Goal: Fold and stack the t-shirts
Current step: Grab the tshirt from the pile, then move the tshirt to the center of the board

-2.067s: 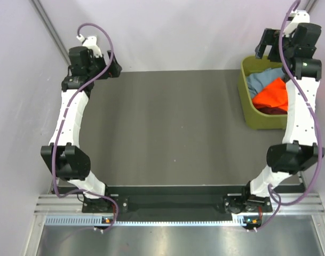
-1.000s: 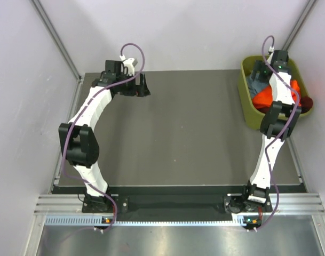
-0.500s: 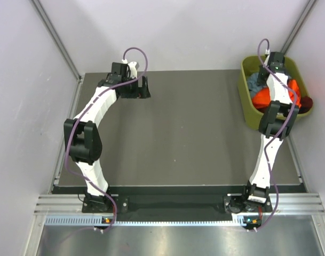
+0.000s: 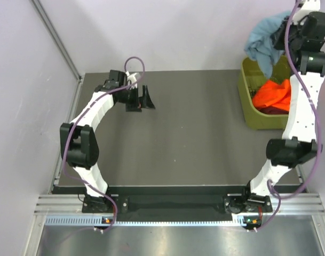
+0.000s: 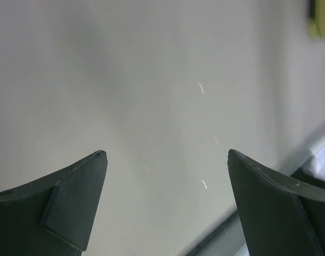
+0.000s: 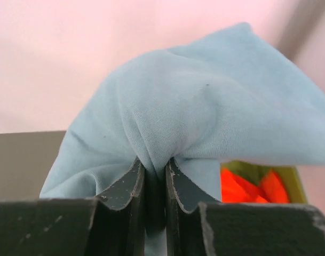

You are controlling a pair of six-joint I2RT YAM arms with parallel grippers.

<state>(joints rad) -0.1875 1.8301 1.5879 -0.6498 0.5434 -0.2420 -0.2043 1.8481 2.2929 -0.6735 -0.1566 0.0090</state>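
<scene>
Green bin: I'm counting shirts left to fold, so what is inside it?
An orange t-shirt lies in the bin, with dark maroon cloth at its near side. The blue-grey t-shirt hangs above from the right claw. The right arm hides the bin's right side.

A dark grey tabletop [image 4: 194, 133] fills the middle of the overhead view, matte and flat; up close in the left wrist view it shows a few small pale flecks. An olive-green plastic bin [image 4: 247, 109] stands at its far right corner, its long side along the right edge, with rounded corners and a thick rim. Pale lilac walls [image 4: 194, 32] close the space on the left, far and right sides, and a grey metal strut [image 4: 53, 34] runs up the far left corner. Along the near edge lies a silver slotted rail [image 4: 173, 205], and beyond it a brushed steel sheet [image 4: 173, 240].
</scene>
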